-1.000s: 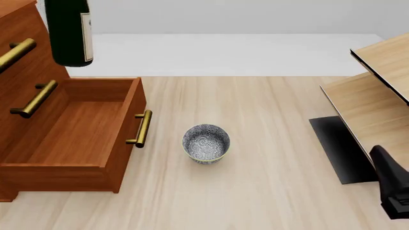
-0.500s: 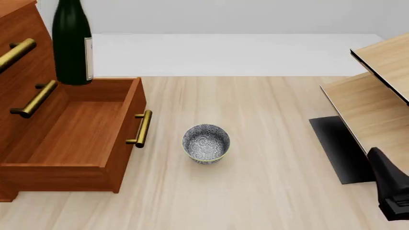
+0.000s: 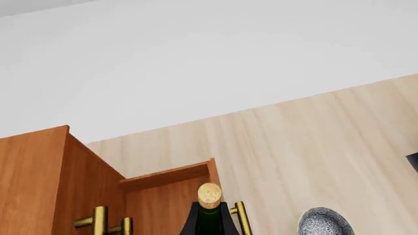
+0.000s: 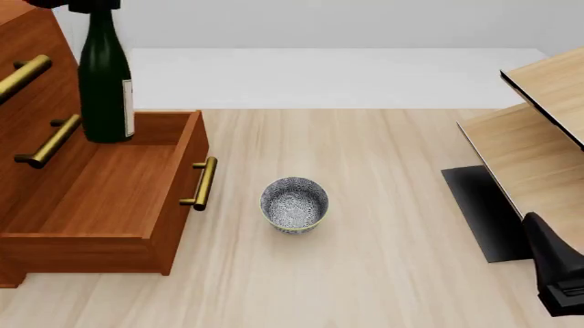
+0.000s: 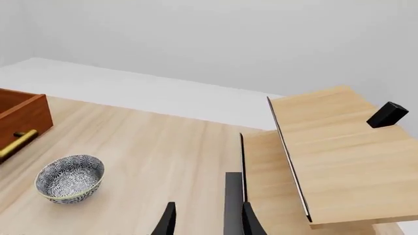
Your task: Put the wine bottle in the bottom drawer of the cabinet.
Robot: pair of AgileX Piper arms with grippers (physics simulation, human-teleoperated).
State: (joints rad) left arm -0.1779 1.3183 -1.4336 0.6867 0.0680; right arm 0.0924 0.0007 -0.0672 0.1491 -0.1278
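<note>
I have the wine bottle (image 4: 106, 82) upright over the far end of the open bottom drawer (image 4: 100, 188), its base still in the air above the drawer. My left fingers (image 4: 87, 5) are at the bottle's neck, right at the top edge of the front view; only a dark sliver of them shows, so I cannot tell how tightly they are closed or whether they have hold of the glass at all. From my left wrist view I see the tan cork, with the drawer's rim behind it. I judge the upright carry by the neck makes sense: the drawer is deep and wide, and lowering the bottle straight in keeps it clear of the brass handles on the upper fronts of the cabinet (image 4: 26, 41) just beside it.

My right fingers (image 5: 199, 218) sit slightly parted, holding nothing, low near the counter (image 4: 383, 273) by the pale wooden rack (image 4: 534, 137), well apart from the work. The patterned bowl (image 4: 294, 204) stands on the counter in front of the drawer's handle (image 4: 202, 183), out of the bottle's path.
</note>
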